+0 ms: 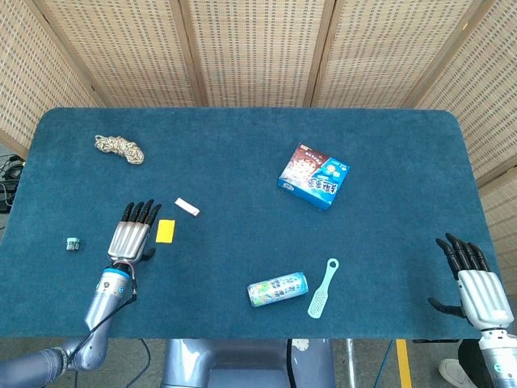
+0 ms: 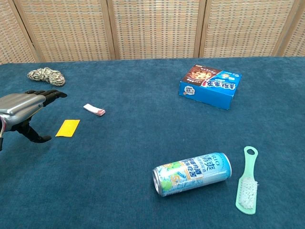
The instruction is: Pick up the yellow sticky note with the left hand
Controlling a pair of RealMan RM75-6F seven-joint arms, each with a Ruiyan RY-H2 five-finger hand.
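Observation:
The yellow sticky note [image 1: 166, 230] [image 2: 67, 128] lies flat on the blue table, left of centre. My left hand [image 1: 132, 234] [image 2: 26, 109] hovers just to its left, fingers straight and spread, thumb hanging below, holding nothing. The hand and the note do not touch. My right hand [image 1: 471, 279] hovers open over the table's front right corner, far from the note; the chest view does not show it.
A small white-and-pink eraser [image 1: 187, 207] [image 2: 94, 109] lies just beyond the note. A coil of rope [image 1: 119, 148] sits at the far left, a blue snack box [image 1: 314, 175] right of centre, a can [image 1: 278, 288] and green brush [image 1: 322, 288] near the front edge. A tiny object [image 1: 72, 243] lies left of my left hand.

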